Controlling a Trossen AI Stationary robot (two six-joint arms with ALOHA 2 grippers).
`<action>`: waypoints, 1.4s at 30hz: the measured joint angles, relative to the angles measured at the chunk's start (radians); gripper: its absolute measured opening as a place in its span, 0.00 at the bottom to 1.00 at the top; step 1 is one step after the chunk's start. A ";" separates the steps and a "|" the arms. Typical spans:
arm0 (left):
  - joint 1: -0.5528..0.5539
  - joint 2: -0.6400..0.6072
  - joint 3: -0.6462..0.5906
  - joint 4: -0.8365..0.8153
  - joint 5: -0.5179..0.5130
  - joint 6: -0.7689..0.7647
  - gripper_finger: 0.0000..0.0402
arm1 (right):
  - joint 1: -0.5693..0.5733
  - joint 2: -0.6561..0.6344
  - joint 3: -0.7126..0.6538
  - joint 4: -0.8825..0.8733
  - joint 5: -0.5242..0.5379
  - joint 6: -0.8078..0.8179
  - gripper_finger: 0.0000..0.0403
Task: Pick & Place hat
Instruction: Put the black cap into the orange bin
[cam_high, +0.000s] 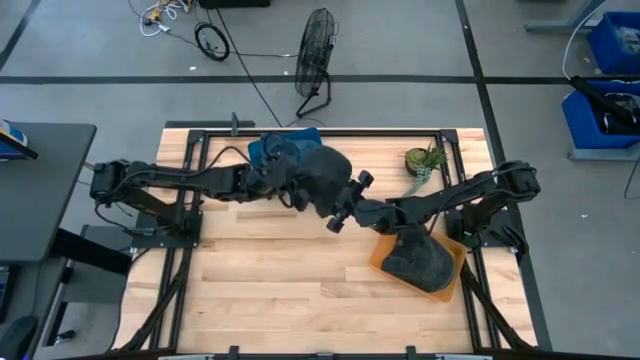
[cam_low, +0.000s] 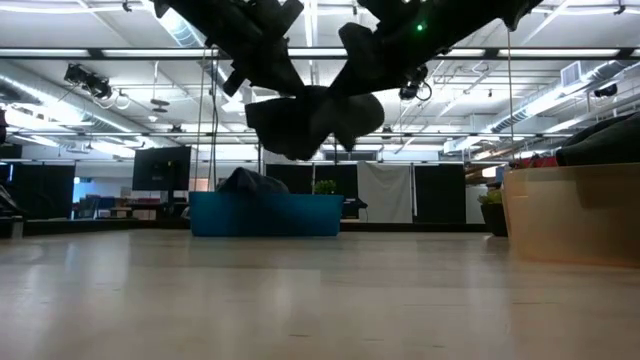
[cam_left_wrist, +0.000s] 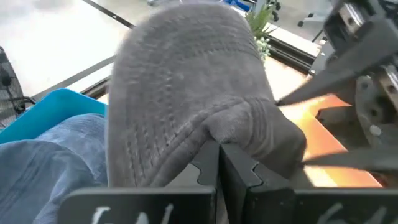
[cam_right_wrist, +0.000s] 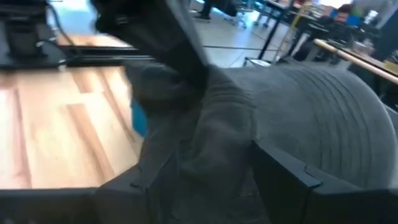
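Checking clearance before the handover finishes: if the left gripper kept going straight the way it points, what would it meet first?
Probably the right gripper, just beyond the grey hat that the left gripper is pinching. Past that lies the orange tray, though depth is unclear.

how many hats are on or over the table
3: a grey hat held in the air between the left claw and right claw, a blue one in the blue bin, a dark one in the orange tray. More may be hidden beneath.

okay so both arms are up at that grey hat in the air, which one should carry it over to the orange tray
Right, probably. The right gripper reaches the grey hat from the orange tray side, with its base beside the tray. The left gripper pinches the hat's edge but comes from the blue bin side.
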 joint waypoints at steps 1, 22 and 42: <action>-0.002 0.000 0.000 0.000 0.003 -0.007 0.02 | -0.003 0.000 0.000 0.000 0.007 0.014 0.51; -0.032 0.000 0.000 0.009 0.011 0.225 0.02 | -0.041 0.000 0.000 -0.114 -0.016 -0.007 0.03; 0.049 -0.001 0.000 0.010 0.001 0.303 0.32 | -0.009 -0.123 -0.001 -0.424 0.021 0.514 0.01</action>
